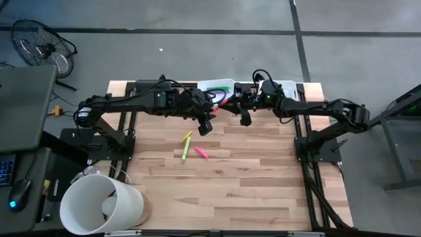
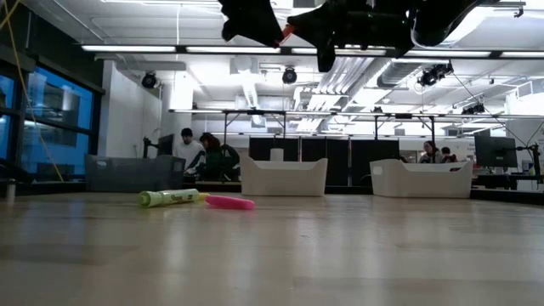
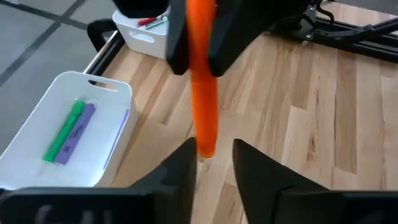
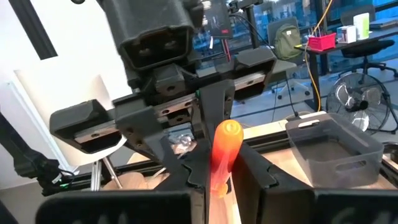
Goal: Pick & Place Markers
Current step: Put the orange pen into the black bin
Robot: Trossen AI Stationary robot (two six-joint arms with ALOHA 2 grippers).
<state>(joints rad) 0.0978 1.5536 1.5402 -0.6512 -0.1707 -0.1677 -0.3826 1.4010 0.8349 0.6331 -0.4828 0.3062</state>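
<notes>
Both wrist views show an orange marker (image 3: 203,93) held between the two hands above the counter's far edge. The right hand (image 3: 193,37) is clamped around its upper part, and the left hand (image 3: 211,163) has its fingers spread either side of its lower end, not visibly touching. In the high view the hands (image 1: 205,125) (image 1: 245,117) meet near two white trays (image 1: 217,84). One tray (image 3: 37,155) holds a green marker (image 3: 64,132) and a purple marker (image 3: 76,134). The other tray (image 3: 144,31) is cut off, its contents unclear. Yellow-green markers (image 1: 186,145) and a pink marker (image 1: 201,153) lie mid-counter (image 1: 263,178).
</notes>
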